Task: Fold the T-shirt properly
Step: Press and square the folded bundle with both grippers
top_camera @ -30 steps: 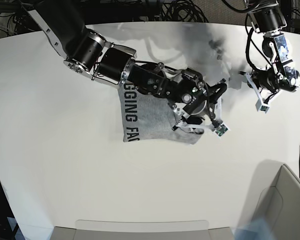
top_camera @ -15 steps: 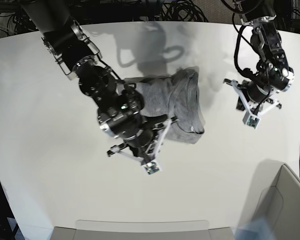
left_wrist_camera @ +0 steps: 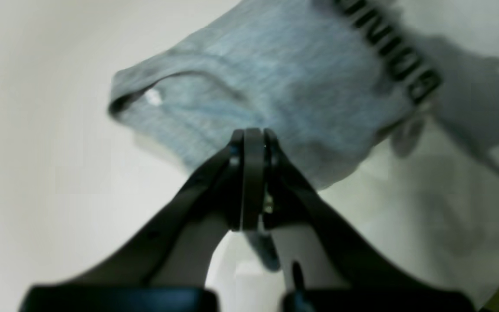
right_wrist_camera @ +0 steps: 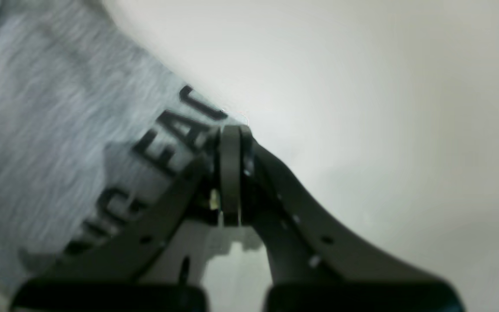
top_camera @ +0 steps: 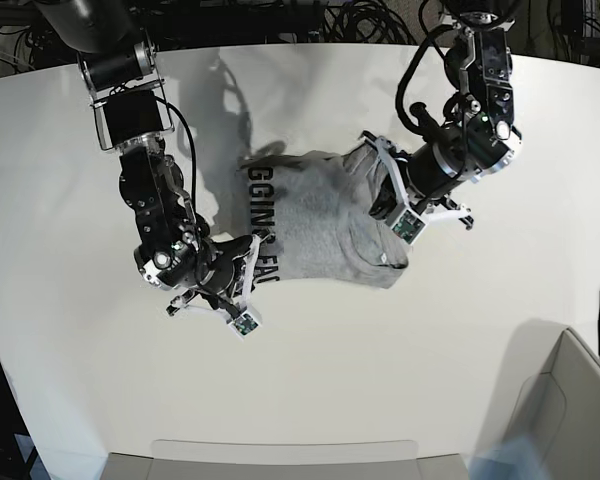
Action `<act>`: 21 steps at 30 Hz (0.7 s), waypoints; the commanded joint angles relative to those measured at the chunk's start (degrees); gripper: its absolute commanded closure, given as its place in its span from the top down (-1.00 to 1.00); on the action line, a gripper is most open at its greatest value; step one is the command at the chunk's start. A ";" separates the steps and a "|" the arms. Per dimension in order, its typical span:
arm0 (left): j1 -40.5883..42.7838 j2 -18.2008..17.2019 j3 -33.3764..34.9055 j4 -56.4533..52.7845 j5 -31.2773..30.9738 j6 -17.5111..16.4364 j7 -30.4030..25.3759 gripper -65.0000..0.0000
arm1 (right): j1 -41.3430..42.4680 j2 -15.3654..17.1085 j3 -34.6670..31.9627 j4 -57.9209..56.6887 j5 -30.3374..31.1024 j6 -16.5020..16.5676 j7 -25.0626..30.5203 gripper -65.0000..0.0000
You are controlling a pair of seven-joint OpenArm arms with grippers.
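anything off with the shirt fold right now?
Yes. The T-shirt is folded unevenly: its collar side is bunched and rumpled, and black lettering peeks out along the opposite edge. Both grippers are shut, holding nothing.

T-shirt [left_wrist_camera: 275, 86] lettering blurred, partly cropped

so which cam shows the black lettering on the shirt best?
Base view: the black lettering runs mostly in view down the T-shirt's edge. Right wrist shows big but blurred letters, partly behind the shut right gripper. Left wrist catches only a blurred strip at the top.
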 commanded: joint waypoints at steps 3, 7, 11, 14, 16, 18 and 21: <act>-0.58 -0.64 2.88 -2.98 -0.75 -0.08 -1.22 -1.00 | 1.47 -0.40 0.03 -7.07 1.06 0.73 4.77 -1.00; -1.19 -1.87 5.78 -10.45 -0.75 -0.08 -1.48 -1.00 | 1.03 -0.40 -0.05 -10.23 1.06 0.81 6.36 -1.00; -3.21 -2.48 5.78 -16.17 -0.75 -0.08 -4.73 -1.00 | -0.99 -0.40 -0.14 -9.27 1.06 0.81 6.00 -1.00; -3.74 -3.27 4.02 -19.60 -0.75 -0.08 -6.40 -1.00 | -3.63 0.04 -1.90 -6.72 1.06 0.81 4.95 -1.00; -5.76 -3.27 3.23 -21.71 -0.75 -0.08 -6.93 -1.00 | -5.21 0.31 -4.80 -4.43 1.06 0.81 2.66 -1.00; -8.58 -3.36 2.70 -23.82 -0.75 -0.08 -7.02 -1.00 | -6.97 0.92 -7.26 -1.09 1.06 0.81 0.55 -1.00; -12.09 -3.36 2.61 -27.77 -0.75 -0.08 -7.19 -1.00 | -10.22 0.84 -8.58 3.92 1.24 0.73 -1.03 -1.00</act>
